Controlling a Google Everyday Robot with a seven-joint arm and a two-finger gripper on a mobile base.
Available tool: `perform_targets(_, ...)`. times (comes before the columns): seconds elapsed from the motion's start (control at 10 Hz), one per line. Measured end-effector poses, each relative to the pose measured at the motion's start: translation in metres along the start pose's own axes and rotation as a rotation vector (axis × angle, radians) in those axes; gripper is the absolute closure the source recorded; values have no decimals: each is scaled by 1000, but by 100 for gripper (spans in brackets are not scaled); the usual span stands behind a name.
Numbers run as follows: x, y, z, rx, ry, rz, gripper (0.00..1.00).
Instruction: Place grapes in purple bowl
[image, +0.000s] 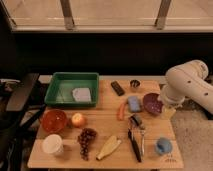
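The grapes (86, 141), a dark red-purple bunch, lie on the wooden table (102, 159) near its front left, between a white cup and a banana. The purple bowl (151, 103) stands at the table's right side. My white arm (189, 84) reaches in from the right. Its gripper (167, 112) hangs just past the bowl's right rim, far from the grapes. It looks open, with nothing in it.
A green tray (60, 85) with a grey cloth sits back left. An orange-red bowl (54, 120), apple (78, 119), white cup (52, 145) and banana (109, 146) surround the grapes. A blue sponge (134, 103), dark utensils (135, 142) and blue cup (163, 146) lie near the purple bowl.
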Motion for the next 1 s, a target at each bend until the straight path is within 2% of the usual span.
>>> perform_targets(0.3, 0, -1, -1, 1, 0, -1, 35)
perform_targets(0.5, -3, -7, -4, -10, -6, -55, 35)
perform_targets(0.6, -18, -14, -2, -14, -21, -126, 35)
perform_targets(0.8, -51, -5, 5, -40, -54, -286, 35)
perform_targets(1.0, -103, 11, 10, -58, -115, -466, 35)
